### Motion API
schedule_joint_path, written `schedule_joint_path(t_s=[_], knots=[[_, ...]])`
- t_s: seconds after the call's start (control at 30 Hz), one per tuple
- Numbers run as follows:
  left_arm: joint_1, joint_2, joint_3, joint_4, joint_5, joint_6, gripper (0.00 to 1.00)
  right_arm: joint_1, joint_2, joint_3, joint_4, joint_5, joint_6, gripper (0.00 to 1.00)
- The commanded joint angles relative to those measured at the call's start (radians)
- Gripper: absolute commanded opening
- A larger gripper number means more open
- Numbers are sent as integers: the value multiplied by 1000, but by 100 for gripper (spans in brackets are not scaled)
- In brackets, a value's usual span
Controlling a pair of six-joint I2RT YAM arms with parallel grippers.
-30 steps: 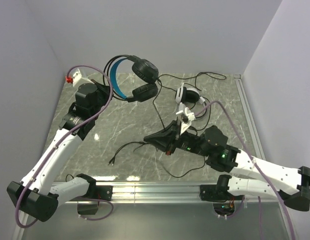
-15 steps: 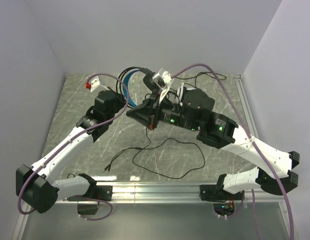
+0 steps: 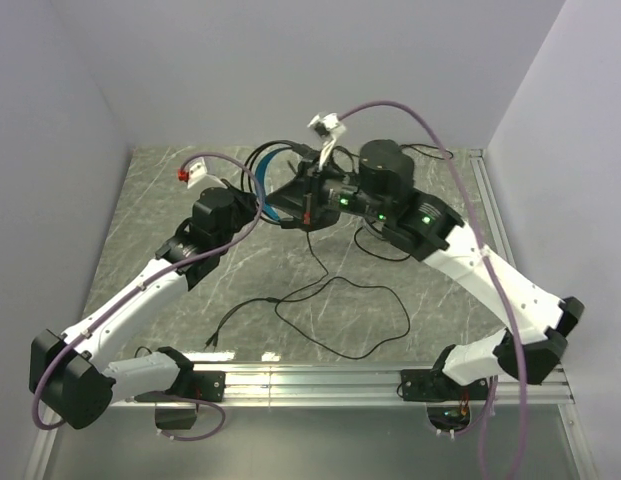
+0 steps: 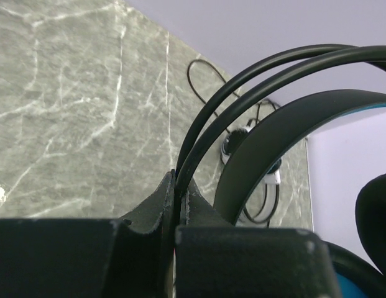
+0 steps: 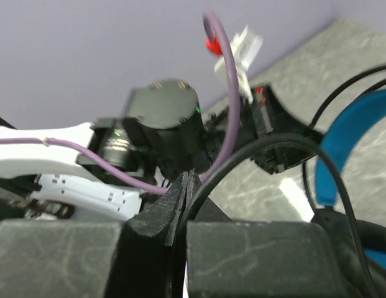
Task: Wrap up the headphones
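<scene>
You've barely begun: left gripper (image 4: 178,186) clamps the blue-banded black over-ear headset (image 4: 273,136), right gripper (image 5: 188,180) pinches a thin black cable (image 5: 286,140), mostly loose on the tabletop (image 3: 250,262).

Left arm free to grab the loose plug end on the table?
Probably not yet: left gripper is shut on band wires of the blue headset. The plug end lies uncovered near that arm, its cable pinched in the right gripper.

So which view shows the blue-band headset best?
Left wrist: the headset arches close up, wire bands clamped in the left pincer. Top external hides most behind the right arm; right wrist catches a blue strip.
</scene>
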Motion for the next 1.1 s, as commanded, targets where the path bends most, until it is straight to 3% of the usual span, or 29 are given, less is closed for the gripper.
schedule_joint_path(t_s=[0.0, 0.17, 0.43, 0.53, 0.7, 0.83, 1.07], knots=[[-8, -9, 112, 22, 45, -49, 0, -23, 33, -13, 35, -129, 55, 0], [-17, 9, 175, -37, 90, 6, 0, -72, 74, -44, 64, -198, 91, 0], [-34, -37, 70, 74, 136, 184, 0, -199, 104, -41, 109, -408, 167, 0], [-40, -35, 41, 72, 84, 212, 0, -248, 113, -30, 104, -502, 195, 0], [-59, -72, -105, 277, 47, 356, 0, -342, 134, -33, 126, -660, 273, 0], [-69, -112, -159, 333, 24, 432, 0, -400, 130, -42, 46, -714, 230, 0], [-68, -147, -38, 157, 74, 442, 0, -498, 79, -104, -107, -674, 45, 0]])
